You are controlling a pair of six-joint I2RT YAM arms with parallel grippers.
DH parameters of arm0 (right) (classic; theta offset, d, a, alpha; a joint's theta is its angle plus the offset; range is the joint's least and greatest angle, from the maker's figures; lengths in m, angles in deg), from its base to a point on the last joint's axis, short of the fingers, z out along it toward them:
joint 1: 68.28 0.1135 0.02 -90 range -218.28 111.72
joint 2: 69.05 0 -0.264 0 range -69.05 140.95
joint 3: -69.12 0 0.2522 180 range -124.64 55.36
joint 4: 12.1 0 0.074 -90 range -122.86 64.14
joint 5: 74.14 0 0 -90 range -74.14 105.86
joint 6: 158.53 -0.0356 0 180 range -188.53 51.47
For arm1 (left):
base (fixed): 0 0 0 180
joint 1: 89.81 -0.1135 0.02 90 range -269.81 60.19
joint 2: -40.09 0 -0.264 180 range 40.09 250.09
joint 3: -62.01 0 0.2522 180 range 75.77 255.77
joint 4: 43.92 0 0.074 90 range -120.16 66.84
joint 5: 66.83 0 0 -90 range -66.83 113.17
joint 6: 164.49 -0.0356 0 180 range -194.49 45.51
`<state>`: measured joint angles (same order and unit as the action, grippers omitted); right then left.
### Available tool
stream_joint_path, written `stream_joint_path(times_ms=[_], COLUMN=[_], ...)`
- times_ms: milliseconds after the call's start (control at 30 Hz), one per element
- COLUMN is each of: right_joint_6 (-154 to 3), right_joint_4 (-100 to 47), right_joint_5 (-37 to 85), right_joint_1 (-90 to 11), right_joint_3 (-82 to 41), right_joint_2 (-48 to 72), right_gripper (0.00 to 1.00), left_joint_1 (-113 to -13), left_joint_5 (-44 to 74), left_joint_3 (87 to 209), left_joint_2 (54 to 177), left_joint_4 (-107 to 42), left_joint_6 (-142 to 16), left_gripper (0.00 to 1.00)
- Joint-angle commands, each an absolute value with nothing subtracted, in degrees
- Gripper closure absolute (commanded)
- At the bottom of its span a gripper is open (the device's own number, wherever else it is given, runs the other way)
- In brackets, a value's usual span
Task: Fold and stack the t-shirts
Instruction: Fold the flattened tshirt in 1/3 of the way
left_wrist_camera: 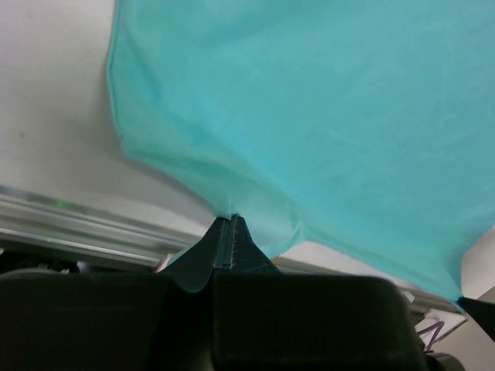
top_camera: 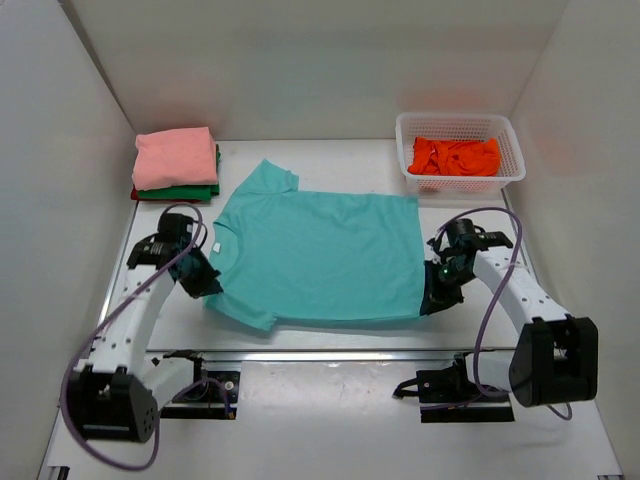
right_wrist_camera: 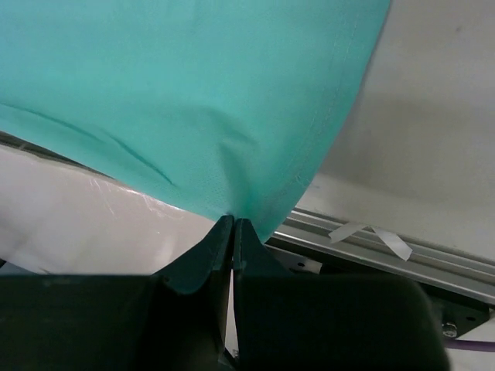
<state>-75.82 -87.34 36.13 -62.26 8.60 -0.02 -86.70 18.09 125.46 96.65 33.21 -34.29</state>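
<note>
A teal t-shirt [top_camera: 320, 255] lies spread across the middle of the table, collar to the left and hem to the right. My left gripper [top_camera: 205, 282] is shut on the teal cloth near the near sleeve [left_wrist_camera: 224, 215]. My right gripper [top_camera: 437, 292] is shut on the near hem corner [right_wrist_camera: 234, 215]. The cloth slopes down from both pinch points. A folded stack sits at the back left: salmon-pink shirt [top_camera: 176, 156] on top, green [top_camera: 190, 190] beneath it, a red edge [top_camera: 140, 194] at the bottom. An orange shirt [top_camera: 455, 156] lies crumpled in the basket.
A white mesh basket [top_camera: 513, 160] stands at the back right. A metal rail [top_camera: 330, 353] runs along the table's near edge, with the arm bases on its near side. White walls close in the left, right and back sides.
</note>
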Motion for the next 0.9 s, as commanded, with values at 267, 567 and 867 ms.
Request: stream_joint_path(times_ms=[267,567,867], right_joint_6=[-75.82,-76.62,-76.27], right_joint_4=[-76.58,-65.88,-62.95], right_joint_5=[34.93,34.22,35.02], right_joint_1=[-67.04,-70.12,-69.6], right_joint_3=[-2.55,-4.58,-7.91], right_joint_2=[11.53,17.86,24.54], right_gripper=[1.0,1.0,1.0], left_joint_1=[-89.64,-89.37,-89.64], left_joint_5=[19.92,18.79,19.74], left_joint_3=[143.69,155.73,159.09], left_joint_2=[121.8,135.26,140.99], left_joint_4=[20.21,19.15,21.08], left_joint_6=[-37.75,-37.67,-37.84], left_gripper=[1.0,1.0,1.0])
